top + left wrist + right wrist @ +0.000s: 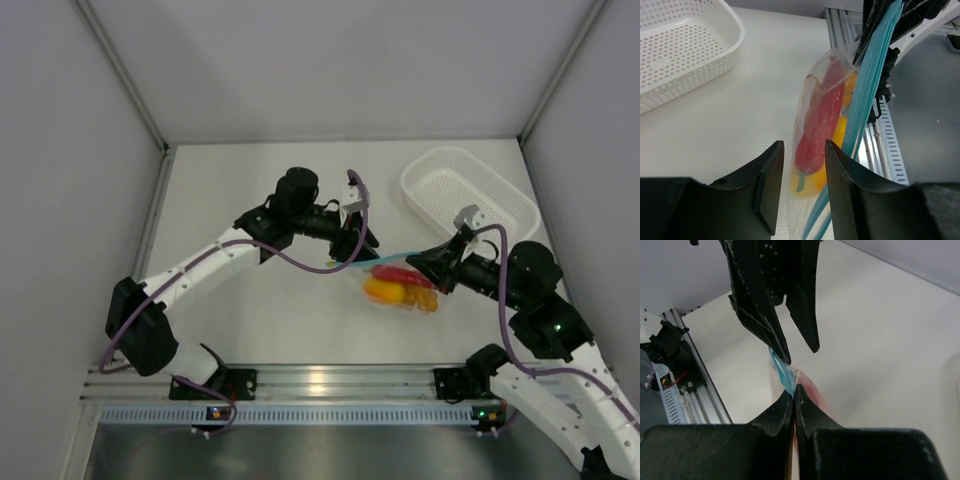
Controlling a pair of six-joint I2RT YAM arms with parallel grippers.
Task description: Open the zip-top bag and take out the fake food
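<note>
Clear plastic at mid-table: from above, the zip-top bag (pixel 398 285) lies between the left gripper (pixel 352 243) and the right gripper (pixel 428 260). Its light blue zip strip (pixel 385 256) runs from one to the other, and the fake food (pixel 385 290) is still inside. A white perforated basket (pixel 470 195) stands nearby.

At the left wrist, the left gripper (pixel 804 145) has its fingers (pixel 769 185) spread. Just beyond them the bag (pixel 815 90) shows a red chili pepper (pixel 817 125) and a yellow piece (pixel 840 132).

At the right wrist, the right gripper (pixel 793 392) is pressed together on the zip strip (pixel 780 367). The left gripper (pixel 801 354) is parted, one fingertip at the strip.
</note>
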